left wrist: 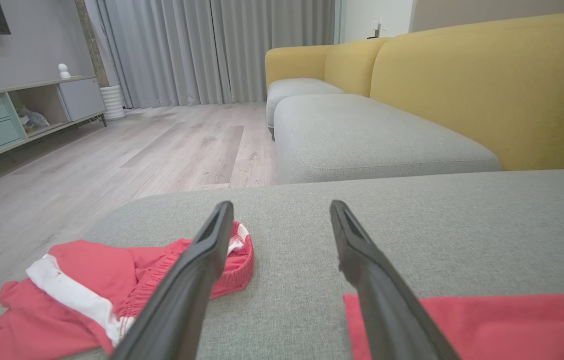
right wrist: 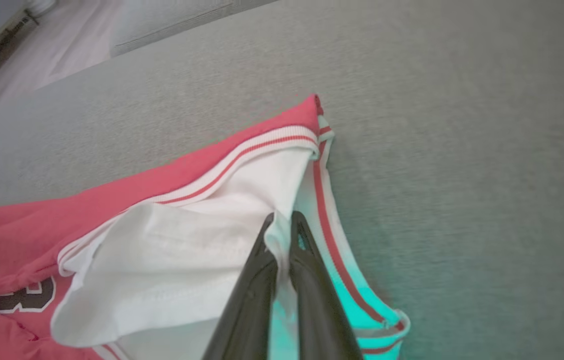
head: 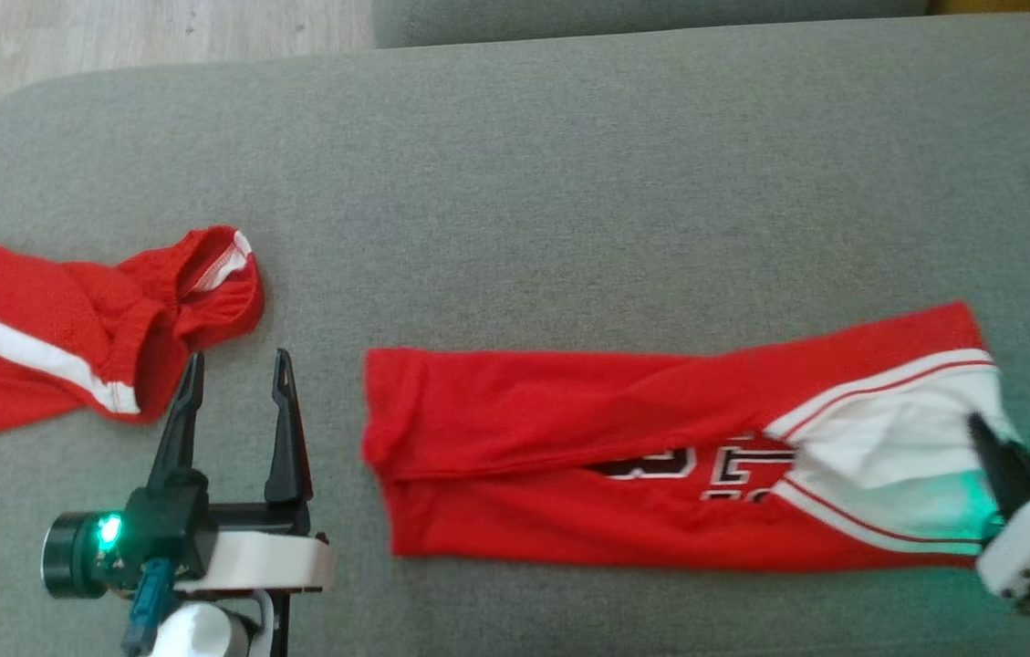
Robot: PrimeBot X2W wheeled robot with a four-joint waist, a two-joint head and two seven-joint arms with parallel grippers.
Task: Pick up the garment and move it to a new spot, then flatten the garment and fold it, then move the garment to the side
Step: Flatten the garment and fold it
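Right now the right gripper [right wrist: 282,222] has its two dark fingers pressed together on a fold of white fabric [right wrist: 202,240], the pale lining at the open end of the red jersey [head: 569,429]. A green glow tints the cloth just beside the pinch. The jersey lies stretched in a long, narrow band across the near part of the grey cushion [head: 569,182]. Its striped white-and-red trim sits at the robot's right end, and parts of black-and-white lettering show in the crease along its middle. The fabric lies mostly flat around the middle.

The left gripper [head: 238,360] has its fingers spread wide with nothing between them. It hovers over bare cushion between the jersey's plain red end and a pair of red shorts [head: 31,338]. The shorts are crumpled at the cushion's left edge, with a white side stripe and the waistband gaping near the left fingertip.

Beyond the cushion, the left wrist view shows a yellow sofa back [left wrist: 486,85], a pale wooden floor [left wrist: 112,160] and grey curtains [left wrist: 212,50].
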